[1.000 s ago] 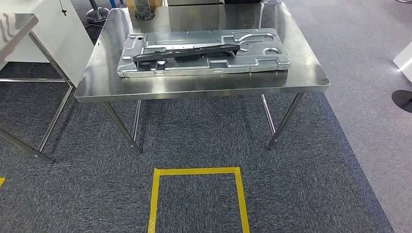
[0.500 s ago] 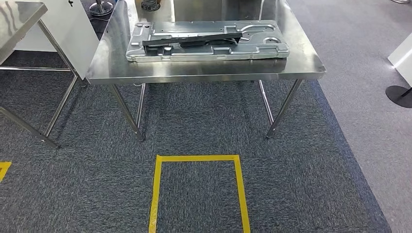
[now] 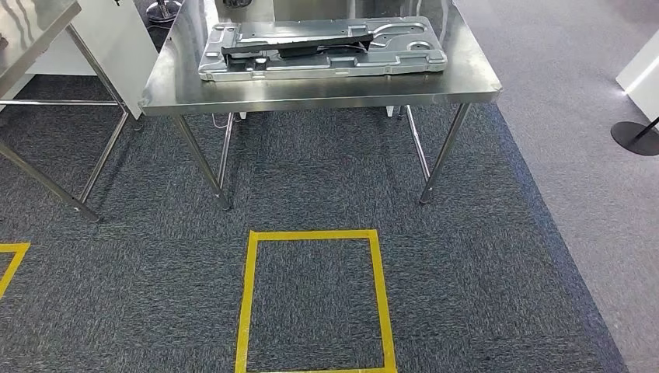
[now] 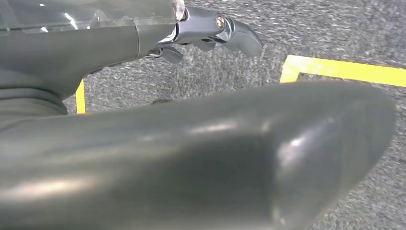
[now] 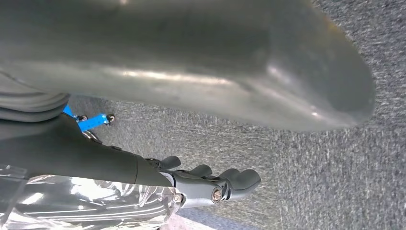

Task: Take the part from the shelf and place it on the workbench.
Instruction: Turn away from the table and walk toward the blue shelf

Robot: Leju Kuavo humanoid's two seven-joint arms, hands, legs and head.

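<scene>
Left hand [image 4: 210, 33] hangs over carpet, fingers loosely apart, nothing in them; right hand [image 5: 210, 184] the same. Black part [image 3: 295, 44] lies on grey metal panel [image 3: 322, 48] on steel workbench [image 3: 319, 89] — long axis across table, side to side (ends alike, no clear front). Placing looks done; next likely fresh shelf trip — judgement only.

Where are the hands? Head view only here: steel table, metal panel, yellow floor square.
Observer: Left hand hangs over the carpet, holding nothing.
Operator: Anything near it?
Observer: Yellow tape lies on the floor beyond its fingers.
Operator: Right side?
Observer: Right hand holds nothing either, also over carpet; clear plastic film wraps its wrist.
</scene>
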